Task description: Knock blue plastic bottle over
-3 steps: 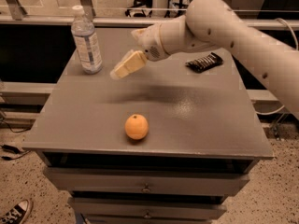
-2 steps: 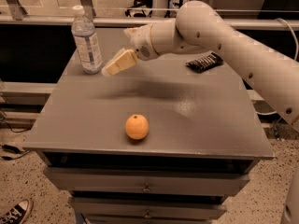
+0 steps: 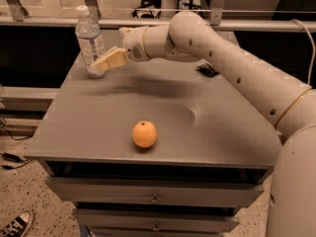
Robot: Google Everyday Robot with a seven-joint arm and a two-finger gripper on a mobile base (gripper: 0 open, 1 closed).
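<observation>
The blue plastic bottle [image 3: 90, 39] stands upright at the far left corner of the grey cabinet top [image 3: 98, 127]; it is clear, with a white cap and a pale label. My gripper [image 3: 102, 63] reaches in from the right, and its cream fingertips sit against the bottle's lower right side, overlapping it in view. The white arm [image 3: 232, 68] stretches across the back of the cabinet top. An orange [image 3: 144, 134] lies near the front middle, well apart from the gripper.
A dark flat object [image 3: 208, 71] lies at the back right, partly hidden by the arm. The cabinet has drawers [image 3: 153, 197] below its front edge. A railing [image 3: 59, 21] runs behind. A shoe [image 3: 17, 224] shows on the floor at the lower left.
The gripper has moved left across the back of the cabinet top, from clear of the bottle to right against its lower side. The bottle still stands upright. The orange has not moved.
</observation>
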